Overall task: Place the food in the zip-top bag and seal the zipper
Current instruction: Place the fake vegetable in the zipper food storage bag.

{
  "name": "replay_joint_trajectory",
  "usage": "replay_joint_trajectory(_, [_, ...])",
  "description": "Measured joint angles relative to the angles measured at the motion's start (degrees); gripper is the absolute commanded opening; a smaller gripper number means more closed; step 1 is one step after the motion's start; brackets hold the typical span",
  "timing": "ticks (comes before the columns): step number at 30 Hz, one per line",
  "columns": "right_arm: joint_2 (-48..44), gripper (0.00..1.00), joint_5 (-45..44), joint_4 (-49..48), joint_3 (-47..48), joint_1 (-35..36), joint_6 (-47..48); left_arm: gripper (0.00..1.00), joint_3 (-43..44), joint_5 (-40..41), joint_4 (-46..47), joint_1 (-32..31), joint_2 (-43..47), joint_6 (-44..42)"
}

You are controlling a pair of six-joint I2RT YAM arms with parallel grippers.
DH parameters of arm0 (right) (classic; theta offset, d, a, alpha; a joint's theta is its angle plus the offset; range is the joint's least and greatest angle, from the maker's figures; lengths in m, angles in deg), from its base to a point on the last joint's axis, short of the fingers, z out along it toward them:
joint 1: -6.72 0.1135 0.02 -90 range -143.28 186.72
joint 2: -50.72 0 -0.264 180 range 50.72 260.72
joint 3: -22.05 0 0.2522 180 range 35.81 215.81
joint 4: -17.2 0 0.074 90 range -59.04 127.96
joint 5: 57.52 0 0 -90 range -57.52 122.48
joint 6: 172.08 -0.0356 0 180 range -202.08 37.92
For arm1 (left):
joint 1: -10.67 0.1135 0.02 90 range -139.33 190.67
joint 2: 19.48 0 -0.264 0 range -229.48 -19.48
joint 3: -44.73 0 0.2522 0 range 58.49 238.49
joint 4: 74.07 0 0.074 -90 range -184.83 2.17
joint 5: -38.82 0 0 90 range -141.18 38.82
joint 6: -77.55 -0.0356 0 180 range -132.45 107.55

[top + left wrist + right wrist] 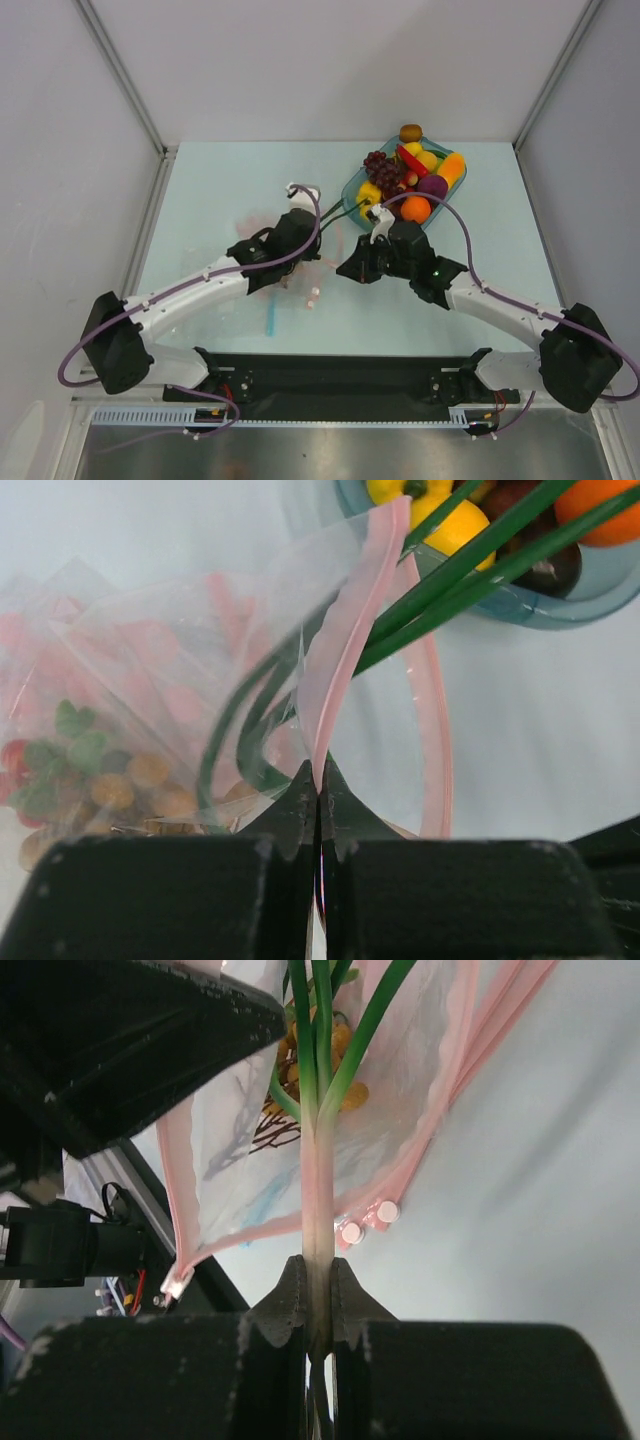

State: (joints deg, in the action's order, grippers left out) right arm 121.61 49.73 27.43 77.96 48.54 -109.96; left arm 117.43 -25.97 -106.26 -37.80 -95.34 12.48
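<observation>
Clear, crinkly film on your left: the zip-top bag (150,650) lies on the pale worktop (220,190), wrinkled and shiny. A tan grape bunch (140,785) of small round beads and some blurred red-and-green pieces show through it. Your left gripper (318,780) is pinched tight on the zipper (345,660), a thin, flat pale-pink strip. It holds that lip raised in a curve, so the mouth stands open.

The green stalk (318,1185) has long, smooth, slim leaves that run through the mouth and curl inside the bag. Its base is a pale, whitish shaft. Your right gripper (318,1272) is clamped on that shaft, jaws nearly together.

To the right sits the translucent teal-blue tray (590,598), with rounded walls. In it are glossy moulded food: a yellow piece (455,525), an orange (415,208), a purple piece (432,186) and a knobbly dark-red grape bunch (383,168). A brown round piece (410,131) lies just beyond the tray's far rim.
</observation>
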Motion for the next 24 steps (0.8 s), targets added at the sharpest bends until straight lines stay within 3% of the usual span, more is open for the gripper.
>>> replay_joint_trajectory(12, [2.0,0.0,7.1,-0.7,0.4,-3.6,-3.3,0.0,6.1,6.5,-0.6,-10.2,-9.1,-4.1])
replay_joint_trajectory(24, [3.8,0.0,14.4,1.4,1.5,-8.5,-4.9,0.0,8.9,13.7,-2.3,-13.5,-12.7,-6.0])
